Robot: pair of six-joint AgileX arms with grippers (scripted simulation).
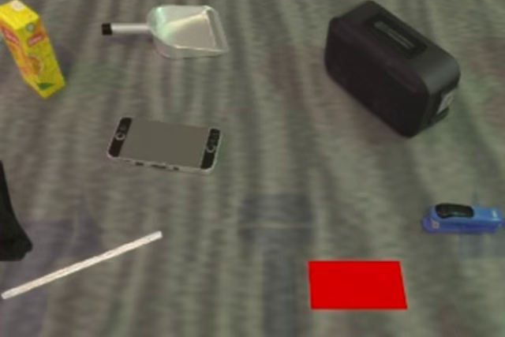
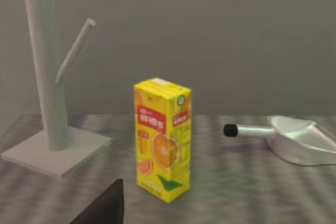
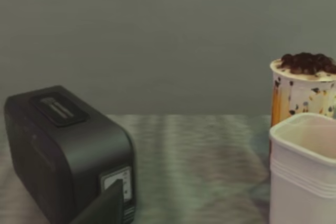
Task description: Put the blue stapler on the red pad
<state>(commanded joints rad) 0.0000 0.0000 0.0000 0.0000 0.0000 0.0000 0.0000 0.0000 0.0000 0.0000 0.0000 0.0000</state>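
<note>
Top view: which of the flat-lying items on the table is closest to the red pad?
The blue stapler, just up and right of the red pad. The phone and white ruler lie far to the left.

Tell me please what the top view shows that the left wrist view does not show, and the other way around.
Only the top view shows the blue stapler, the red pad, a phone, a white ruler and a black toaster. The stapler lies apart from the pad, toward the table's right edge.

Only the left wrist view shows a white branched stand.

Both show the yellow juice carton and the metal scoop.
</note>
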